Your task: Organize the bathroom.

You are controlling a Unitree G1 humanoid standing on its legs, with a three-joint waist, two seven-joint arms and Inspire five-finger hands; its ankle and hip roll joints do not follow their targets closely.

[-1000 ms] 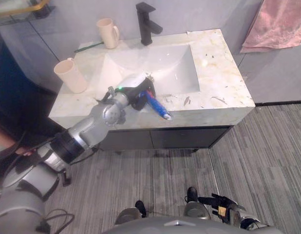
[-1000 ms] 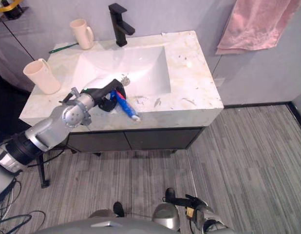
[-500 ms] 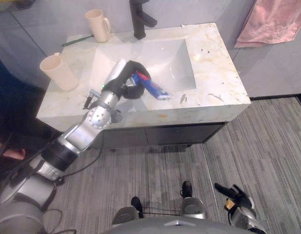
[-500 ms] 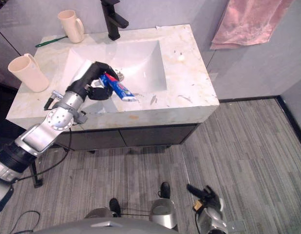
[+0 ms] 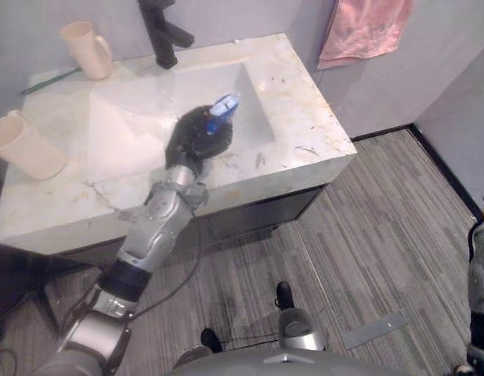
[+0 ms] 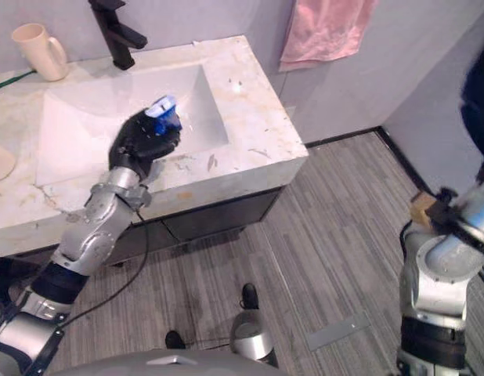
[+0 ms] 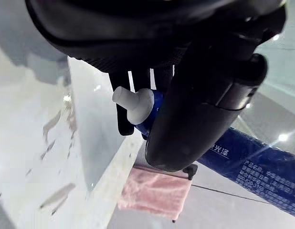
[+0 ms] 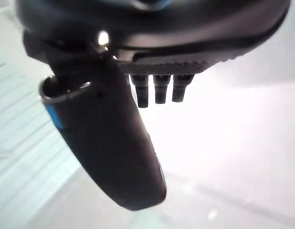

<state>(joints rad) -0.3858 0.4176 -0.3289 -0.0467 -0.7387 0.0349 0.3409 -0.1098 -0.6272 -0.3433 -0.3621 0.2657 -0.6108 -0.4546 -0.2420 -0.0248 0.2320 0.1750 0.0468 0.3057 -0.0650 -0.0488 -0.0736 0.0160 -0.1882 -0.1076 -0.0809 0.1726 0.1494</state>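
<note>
Since a second ago the left hand [image 5: 196, 135] has turned the toothpaste tube [image 5: 223, 105] from lying slantwise over the counter's front edge to pointing up and away over the basin, and the head camera has swung toward the robot's right, so the whole vanity sits further left in the eye views. Dark fingers and thumb are curled round the tube and grip it; in the left wrist view the thumb [image 7: 205, 109] presses across its blue body while the white cap [image 7: 133, 101] juts out past the fingers. Its body is glossy blue with white print, and the flat crimped end sticks up out of the fist above the sink [image 5: 132, 117]. Around that lies the pale marbled countertop [image 5: 305, 133], with a black faucet [image 5: 160, 31] at the back, a cream mug [image 5: 85, 48] beside it, a green toothbrush [image 5: 46, 80] lying near that mug, and a second cream mug [image 5: 23, 147] at the counter's left end. A pink towel [image 5: 363, 27] hangs on the wall past the vanity. Raised at the robot's right side, the right hand [image 8: 114, 157] has its fingers relaxed and holds nothing.
</note>
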